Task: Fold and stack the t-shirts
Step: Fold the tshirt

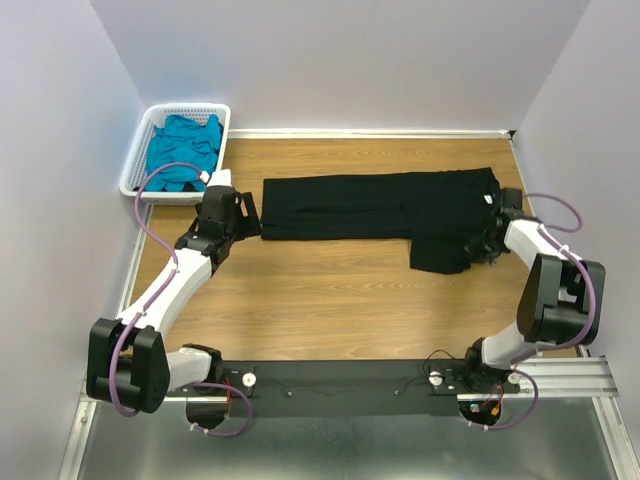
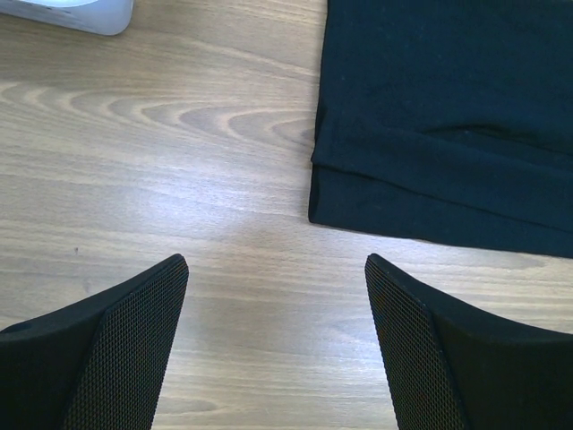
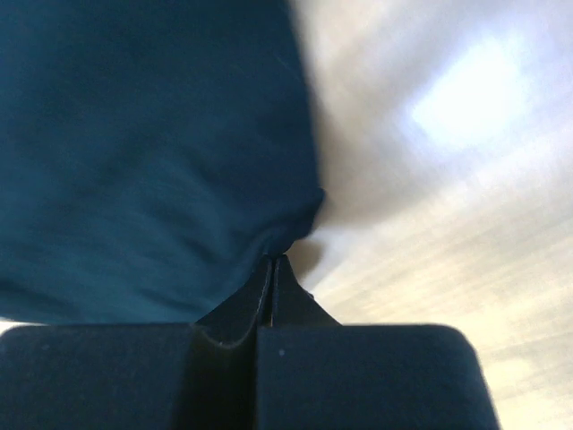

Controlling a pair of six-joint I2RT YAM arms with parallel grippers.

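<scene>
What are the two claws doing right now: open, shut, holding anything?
Left gripper: open, holding nothing, beside the black t-shirt.
Right gripper: shut on the black t-shirt's edge.

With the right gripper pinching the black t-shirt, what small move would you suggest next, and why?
Probably ease the left gripper toward the hem corner of the black t-shirt and close; its jaws stand open over the table, while the right gripper is shut on the opposite end.

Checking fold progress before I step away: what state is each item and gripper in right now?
black t-shirt: partly folded into a long strip, flat on the table
teal t-shirt: crumpled in the basket
left gripper: open, holding nothing
right gripper: shut on the black t-shirt's edge
</scene>
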